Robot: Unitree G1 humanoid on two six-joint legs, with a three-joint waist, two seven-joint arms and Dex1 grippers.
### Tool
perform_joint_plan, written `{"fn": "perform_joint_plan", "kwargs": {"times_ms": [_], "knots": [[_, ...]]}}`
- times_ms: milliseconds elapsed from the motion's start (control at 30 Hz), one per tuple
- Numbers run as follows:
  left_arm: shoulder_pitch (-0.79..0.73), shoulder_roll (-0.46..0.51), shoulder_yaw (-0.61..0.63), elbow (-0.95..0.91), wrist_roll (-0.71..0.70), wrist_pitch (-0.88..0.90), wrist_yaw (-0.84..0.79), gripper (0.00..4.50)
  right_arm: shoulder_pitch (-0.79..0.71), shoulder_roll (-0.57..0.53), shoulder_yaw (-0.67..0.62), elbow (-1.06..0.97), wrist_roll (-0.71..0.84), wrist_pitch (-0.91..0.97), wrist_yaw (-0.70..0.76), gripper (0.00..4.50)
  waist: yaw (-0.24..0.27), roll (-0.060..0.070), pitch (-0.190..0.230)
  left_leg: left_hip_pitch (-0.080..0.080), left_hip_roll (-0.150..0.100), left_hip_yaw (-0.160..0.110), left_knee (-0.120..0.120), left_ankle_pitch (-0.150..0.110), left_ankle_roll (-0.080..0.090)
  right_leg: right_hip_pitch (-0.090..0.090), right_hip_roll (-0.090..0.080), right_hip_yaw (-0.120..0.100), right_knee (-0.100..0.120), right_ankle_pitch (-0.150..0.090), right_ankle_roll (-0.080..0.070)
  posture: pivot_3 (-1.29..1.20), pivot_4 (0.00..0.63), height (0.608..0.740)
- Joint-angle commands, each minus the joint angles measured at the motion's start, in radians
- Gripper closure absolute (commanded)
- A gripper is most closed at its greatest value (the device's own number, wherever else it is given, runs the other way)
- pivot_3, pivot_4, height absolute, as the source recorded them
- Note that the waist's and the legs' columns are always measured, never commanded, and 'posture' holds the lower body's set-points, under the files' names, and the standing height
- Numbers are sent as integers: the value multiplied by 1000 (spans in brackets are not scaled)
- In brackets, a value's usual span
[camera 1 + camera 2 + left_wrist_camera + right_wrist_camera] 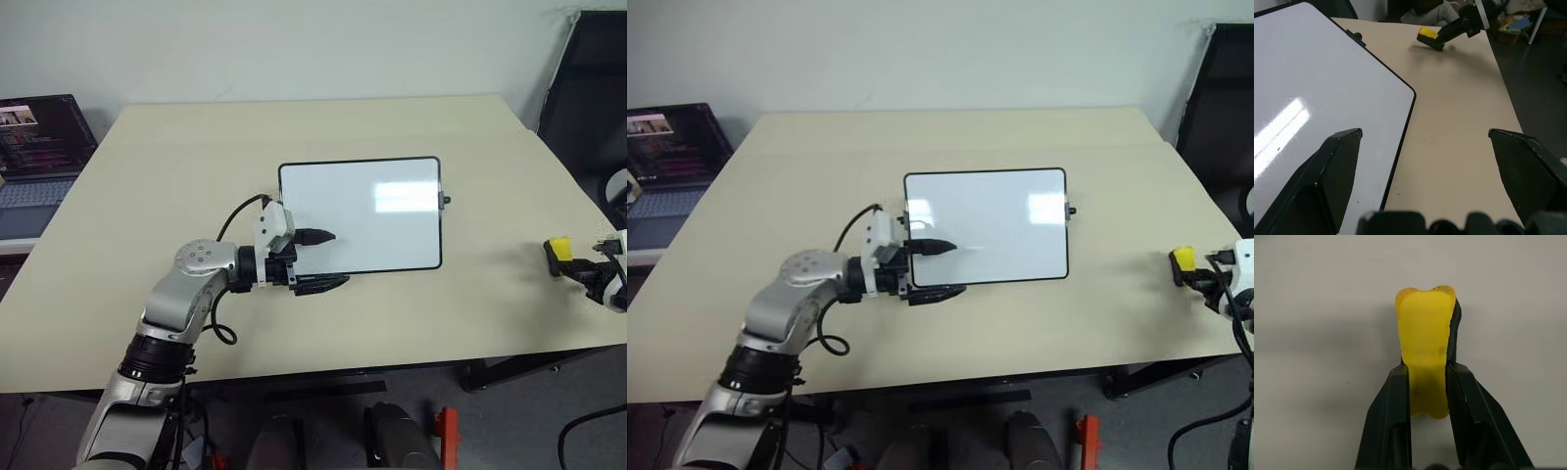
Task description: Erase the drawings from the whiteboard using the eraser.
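While gripped, one eraser, one whiteboard.

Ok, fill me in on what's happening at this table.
The right gripper holds the yellow eraser out by the table's right edge, away from the whiteboard. The left gripper sits open at the board's near-left corner. The board looks clean; I see no drawings on it.
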Motion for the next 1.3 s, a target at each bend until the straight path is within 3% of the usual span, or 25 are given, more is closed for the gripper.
{"fn": "perform_joint_plan", "kwargs": {"times_ms": [33,133,267,300,467,700,1033,1300], "knots": [[8,15,30,-45,-18,1,11,0,-43,-42,4,34,-13,-27,19,2643,1,0,0,0,0,0,0,0,0,0,0,0,0,0,0,0,150,740],[11,15,43,-39,-16,-12,28,0,-57,-44,-8,47,0,-25,26,1636,2,0,0,0,0,0,0,0,0,0,0,0,0,0,0,0,150,740],[7,26,145,-40,-49,-6,87,0,-20,-48,-116,-50,95,-5,38,180,3,0,0,0,0,0,0,0,0,0,0,0,0,0,0,0,150,740],[11,29,165,-44,-58,-3,96,0,-7,-45,-124,-80,101,-10,35,78,3,0,0,0,0,0,0,0,0,0,0,0,0,0,0,0,150,740],[50,18,346,42,-20,-106,285,0,16,178,-153,-312,147,-132,-114,78,-15,-1,0,1,1,0,-1,0,0,0,0,0,0,0,0,0,150,740],[32,-114,372,290,129,-348,570,0,10,452,-106,-220,79,-402,-283,78,-1,0,0,0,0,0,0,0,0,0,-1,0,1,1,1,0,150,740],[12,-248,325,554,255,-594,752,0,-34,508,-61,18,31,-626,-351,78,21,0,0,-2,-1,0,-2,0,-1,0,-2,-1,-5,4,-2,0,150,740],[-73,-286,307,836,314,-725,850,0,-64,586,-28,0,34,-676,-368,78,9,-1,0,-2,-1,0,-2,0,-1,0,-2,-1,-5,4,-1,0,150,740]]}}
